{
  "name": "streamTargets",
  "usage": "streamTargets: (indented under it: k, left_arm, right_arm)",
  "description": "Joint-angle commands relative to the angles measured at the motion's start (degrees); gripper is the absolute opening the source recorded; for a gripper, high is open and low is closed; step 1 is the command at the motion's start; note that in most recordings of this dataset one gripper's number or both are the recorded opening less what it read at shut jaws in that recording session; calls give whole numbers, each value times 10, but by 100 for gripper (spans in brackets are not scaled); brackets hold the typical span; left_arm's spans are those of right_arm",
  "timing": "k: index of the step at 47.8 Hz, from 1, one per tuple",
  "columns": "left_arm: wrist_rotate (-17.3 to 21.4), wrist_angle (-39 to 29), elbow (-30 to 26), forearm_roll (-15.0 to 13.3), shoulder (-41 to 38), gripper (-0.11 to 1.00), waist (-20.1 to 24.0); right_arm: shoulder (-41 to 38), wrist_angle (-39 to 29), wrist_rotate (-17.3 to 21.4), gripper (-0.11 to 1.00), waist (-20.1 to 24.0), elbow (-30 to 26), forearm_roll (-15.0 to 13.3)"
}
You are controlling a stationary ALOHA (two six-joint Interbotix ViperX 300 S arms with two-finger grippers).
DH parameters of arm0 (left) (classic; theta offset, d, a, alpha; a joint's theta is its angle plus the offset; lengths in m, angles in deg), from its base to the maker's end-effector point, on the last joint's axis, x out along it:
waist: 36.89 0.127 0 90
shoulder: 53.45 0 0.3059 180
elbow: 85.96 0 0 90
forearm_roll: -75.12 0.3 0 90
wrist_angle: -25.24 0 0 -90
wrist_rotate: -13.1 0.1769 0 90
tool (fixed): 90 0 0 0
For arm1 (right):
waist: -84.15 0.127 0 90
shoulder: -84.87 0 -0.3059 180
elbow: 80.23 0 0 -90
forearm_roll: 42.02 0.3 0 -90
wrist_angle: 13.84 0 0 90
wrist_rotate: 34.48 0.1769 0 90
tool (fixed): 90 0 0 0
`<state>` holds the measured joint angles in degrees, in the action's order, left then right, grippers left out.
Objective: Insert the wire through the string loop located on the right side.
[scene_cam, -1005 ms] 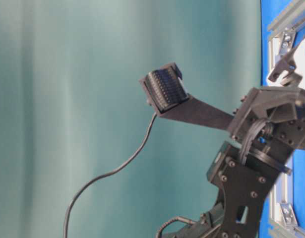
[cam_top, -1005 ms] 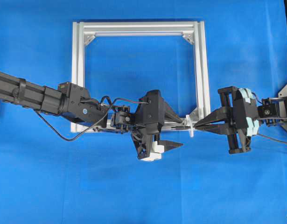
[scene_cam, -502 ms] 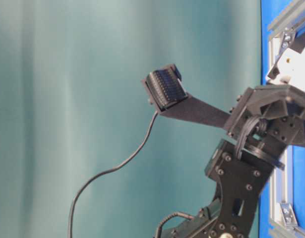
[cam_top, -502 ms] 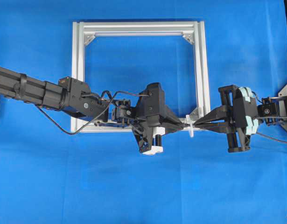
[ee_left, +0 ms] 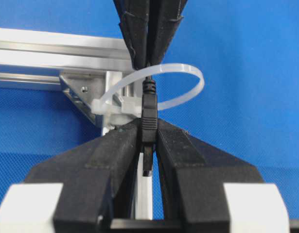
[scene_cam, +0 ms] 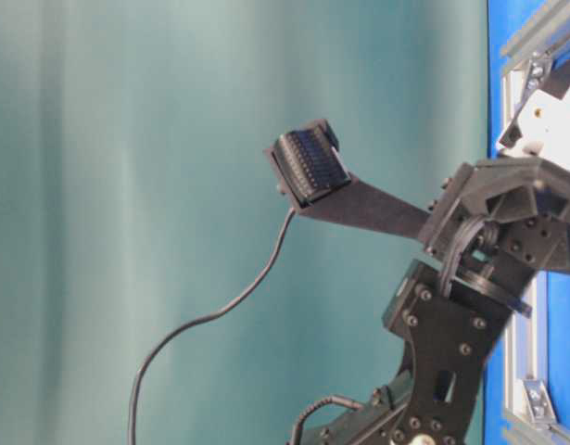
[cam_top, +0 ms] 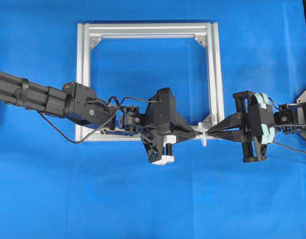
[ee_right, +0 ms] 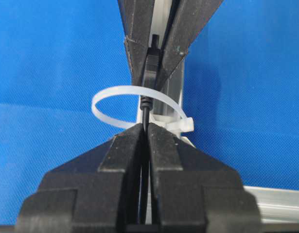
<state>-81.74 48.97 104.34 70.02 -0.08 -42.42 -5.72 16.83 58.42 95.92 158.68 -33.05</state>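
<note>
Since a second ago my left fingers [ee_left: 148,145] have gone from spread wide to clamped on the plug end of the wire [ee_left: 148,114], with the arm swung slightly toward the frame. The wire passes through the string loop [ee_left: 161,87], a white tie ring standing out from the near right corner of the aluminium frame [cam_top: 148,30]. Plug sits on the left side of the loop, thin cable on the right. My right fingers [ee_right: 145,141] are pressed together, pinching that cable just beside the loop. Frame lies flat on the blue bench [cam_top: 153,199].
</note>
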Motion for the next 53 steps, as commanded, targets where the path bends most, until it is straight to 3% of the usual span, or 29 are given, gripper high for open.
streamTargets:
  k: [1, 5, 9, 19, 23, 38, 53]
  left_arm:
    - [1, 4, -14, 1, 14, 8, 6]
    - [1, 4, -13, 1, 14, 8, 7]
    - [1, 3, -14, 1, 14, 8, 6]
    - [1, 3, -11, 1, 16, 8, 6]
    - [1, 3, -9, 0, 19, 8, 5]
    - [1, 2, 65, 1, 74, 8, 3]
    - [-9, 11, 232, 1, 203, 8, -25]
  right_arm:
    - [4, -4, 1, -3, 3, -11, 1]
    - [4, -5, 2, 3, 3, -14, 1]
    - [4, -5, 3, 17, 3, -14, 0]
    - [4, -10, 4, 77, 4, -14, 0]
    - [4, -10, 4, 94, 3, -15, 1]
    - [4, -11, 4, 91, 3, -15, 1]
    - [4, -16, 4, 91, 3, -15, 1]
